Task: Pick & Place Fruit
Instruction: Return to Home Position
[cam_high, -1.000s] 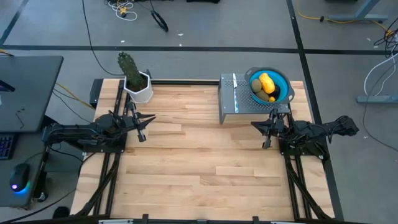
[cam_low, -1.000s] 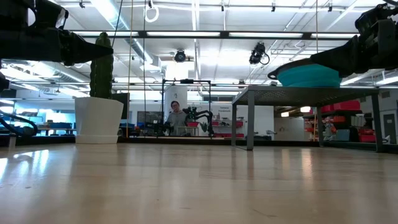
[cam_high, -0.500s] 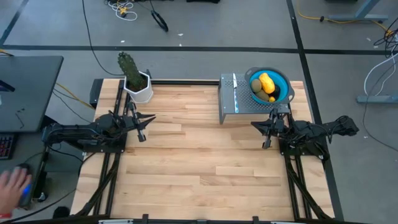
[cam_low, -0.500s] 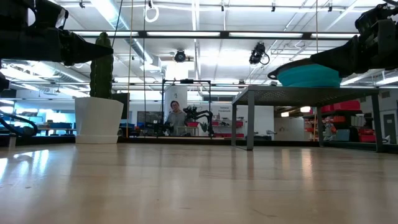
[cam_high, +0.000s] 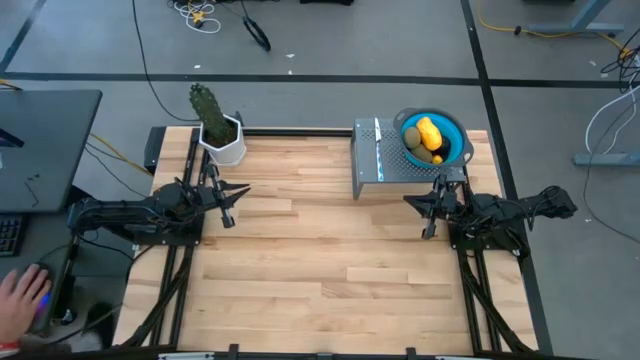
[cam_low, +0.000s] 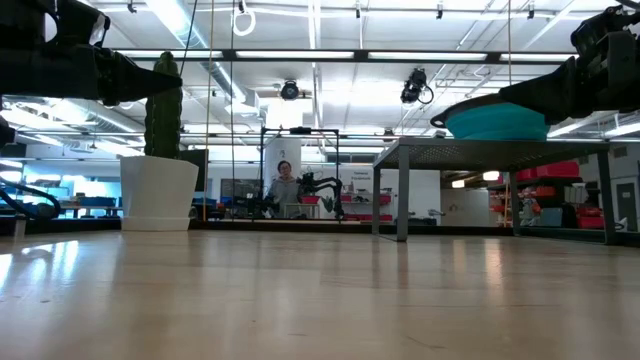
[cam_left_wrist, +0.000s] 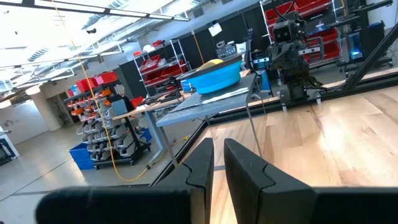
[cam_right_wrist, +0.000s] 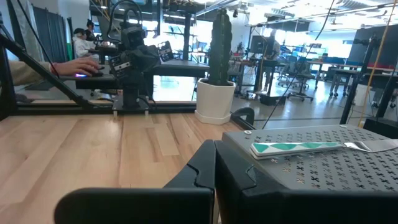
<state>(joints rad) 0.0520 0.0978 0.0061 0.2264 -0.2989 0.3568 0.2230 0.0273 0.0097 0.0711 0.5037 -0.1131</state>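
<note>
The fruit lies in a blue bowl (cam_high: 458, 135): a yellow oblong piece (cam_high: 428, 131), two olive-green ovals (cam_high: 414, 139) and a small orange one (cam_high: 438, 158). The bowl stands on a grey perforated stand (cam_high: 392, 170) at the table's far right; the left wrist view shows the bowl (cam_left_wrist: 214, 76) with the yellow piece's top over its rim. My left gripper (cam_high: 227, 207) (cam_left_wrist: 217, 146) hovers slightly open near the table's left edge, my right gripper (cam_high: 428, 218) (cam_right_wrist: 215, 146) shut just in front of the stand. Neither has anything between its fingers.
A knife (cam_high: 378, 142) (cam_right_wrist: 311, 147) lies on the stand beside the bowl. A cactus (cam_high: 207, 108) in a white pot (cam_high: 226, 150) stands at the far left corner. Bare wood (cam_high: 320, 250) lies between the arms. A person's hand (cam_high: 20, 295) is off the table, lower left.
Both arms have kept still, and the fruit has stayed in the bowl. A person's hand has come in beside the table's lower left, over the computer mouse there.
</note>
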